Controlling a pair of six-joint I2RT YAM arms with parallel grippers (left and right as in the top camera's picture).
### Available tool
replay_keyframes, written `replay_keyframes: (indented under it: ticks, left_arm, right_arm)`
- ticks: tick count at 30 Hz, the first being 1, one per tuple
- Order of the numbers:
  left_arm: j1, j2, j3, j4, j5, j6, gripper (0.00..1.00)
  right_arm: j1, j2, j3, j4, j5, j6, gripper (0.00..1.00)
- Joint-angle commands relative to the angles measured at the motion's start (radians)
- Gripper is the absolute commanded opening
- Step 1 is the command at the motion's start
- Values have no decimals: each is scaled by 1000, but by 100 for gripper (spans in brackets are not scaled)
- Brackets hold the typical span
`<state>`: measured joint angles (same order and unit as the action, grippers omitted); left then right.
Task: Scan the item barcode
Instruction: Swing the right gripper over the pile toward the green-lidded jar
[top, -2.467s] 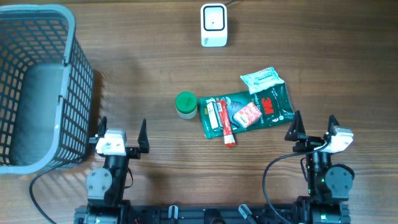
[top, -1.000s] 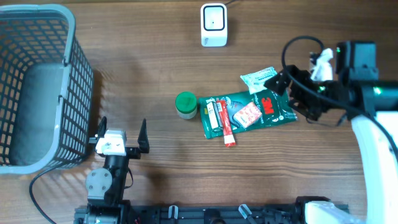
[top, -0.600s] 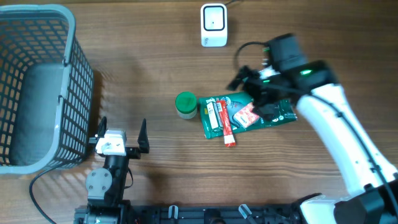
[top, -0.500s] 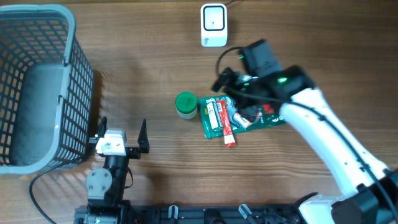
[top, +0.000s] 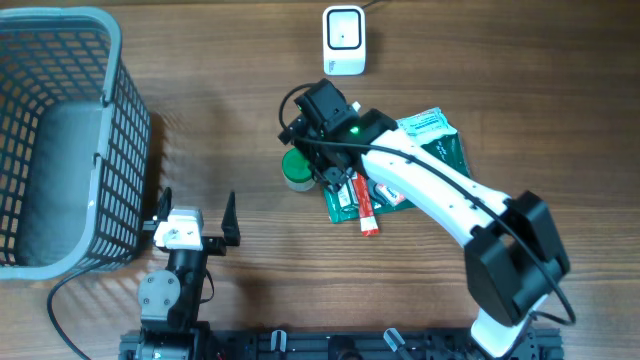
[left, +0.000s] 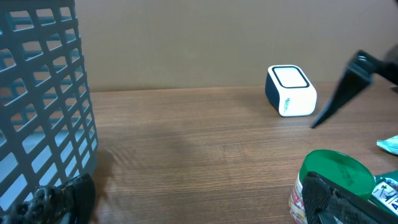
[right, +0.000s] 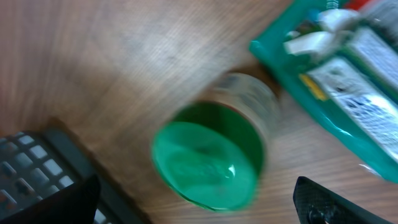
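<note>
From above, the left gripper (top: 197, 212) rests at the near edge of the table (top: 230, 100) with its jaws spread wide and nothing between them, just right of the grey mesh basket (top: 60, 140). The right arm reaches from the near right across to the middle, and the right gripper (top: 313, 156) hangs with its jaws wide open over the green-lidded jar (top: 295, 176), which stands upright just left of the green pack (top: 452, 158). A red tube (top: 367, 212) lies on that pack's near left part, a white packet (top: 425, 123) at its far edge, and the white scanner (top: 343, 40) sits alone at the far side, well apart from the jar. The left wrist view adds the low side angle: the basket wall (left: 43, 106) rises on the left, the scanner (left: 290, 91) is seen to face upward, and one black finger (left: 348, 87) of the right gripper slants above the jar lid (left: 333, 175); a dark shape hides the jar's lower part. The right wrist view, blurred, looks straight down on the round green lid (right: 208, 165) and the jar's clear wall, with the pack's corner (right: 348, 81) at the upper right and its own fingers (right: 50, 193) at the lower corners, spread on either side of the jar and not touching it.
</note>
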<state>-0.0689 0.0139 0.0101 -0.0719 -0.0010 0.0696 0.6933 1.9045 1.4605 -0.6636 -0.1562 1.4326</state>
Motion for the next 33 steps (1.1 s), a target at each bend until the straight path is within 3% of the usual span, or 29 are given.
replay_keyframes:
  ticks: [1, 5, 11, 15, 19, 23, 27, 33]
  left_arm:
    - [4, -9, -5, -3, 16, -6, 100]
    - [4, -9, -5, -3, 16, -6, 100]
    - [4, -9, -5, -3, 16, -6, 100]
    - [4, -9, -5, -3, 16, -6, 100]
    - [4, -9, -5, -3, 16, -6, 100]
    - [4, -9, -5, -3, 16, -6, 100]
    - [4, -9, -5, -3, 16, -6, 100]
    - [4, -9, -5, -3, 16, -6, 100]
  right_arm:
    - [6, 84, 24, 31, -14, 6, 100]
    - [20, 126, 24, 61, -47, -38, 100]
    - [26, 125, 34, 11, -52, -124, 82]
    - [22, 124, 52, -44, -119, -363, 76]
    - [22, 114, 99, -213, -116, -649, 73]
    - [22, 109, 179, -363, -110, -959, 74]
    - [23, 108, 218, -460, -99, -1275, 99]
    - [23, 103, 238, -523, -67, -1277, 99]
